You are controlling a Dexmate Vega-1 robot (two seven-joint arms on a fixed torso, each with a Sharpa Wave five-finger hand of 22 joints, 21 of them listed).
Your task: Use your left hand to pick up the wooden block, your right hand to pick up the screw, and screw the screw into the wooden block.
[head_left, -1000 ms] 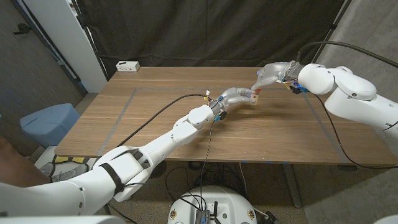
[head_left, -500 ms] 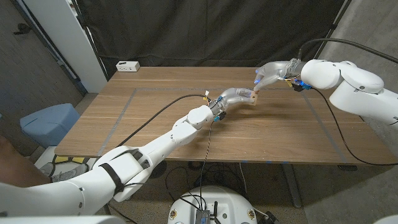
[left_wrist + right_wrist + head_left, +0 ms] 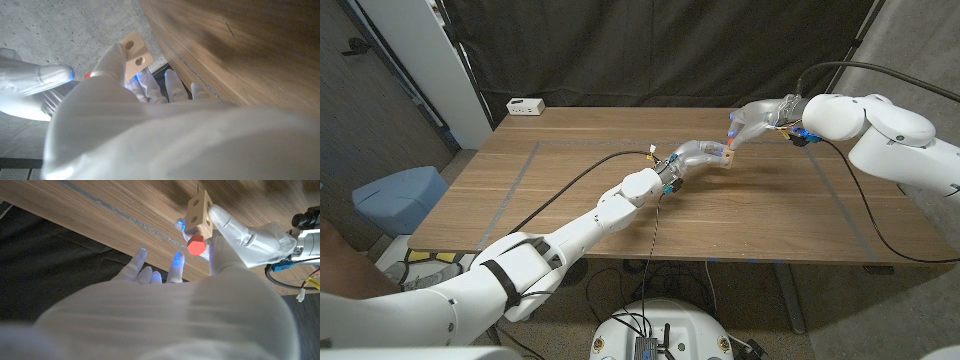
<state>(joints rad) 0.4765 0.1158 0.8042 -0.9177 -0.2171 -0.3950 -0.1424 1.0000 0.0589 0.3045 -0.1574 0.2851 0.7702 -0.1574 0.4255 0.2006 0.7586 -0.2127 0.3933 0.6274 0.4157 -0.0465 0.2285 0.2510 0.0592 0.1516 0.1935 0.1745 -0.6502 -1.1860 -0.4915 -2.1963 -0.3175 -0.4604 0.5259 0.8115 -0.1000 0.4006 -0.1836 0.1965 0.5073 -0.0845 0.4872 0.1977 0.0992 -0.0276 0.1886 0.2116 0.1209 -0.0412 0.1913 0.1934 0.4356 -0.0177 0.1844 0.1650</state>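
A dark curtain was seen behind a wooden table (image 3: 620,200), with a white power strip (image 3: 525,105) at its far left corner and a blue bin (image 3: 400,197) on the floor at the left. Grey tape lines were marked on the tabletop.

The wooden block (image 3: 728,156) was held above the table, right of centre, gripped by the left hand (image 3: 698,154). Two round holes were noted in its face in the left wrist view (image 3: 135,51).

A red-headed screw (image 3: 195,244) was seen sticking out of the block's end. The right hand (image 3: 752,120) was poised just beside it, fingers spread; whether the screw was pinched by it could not be told.
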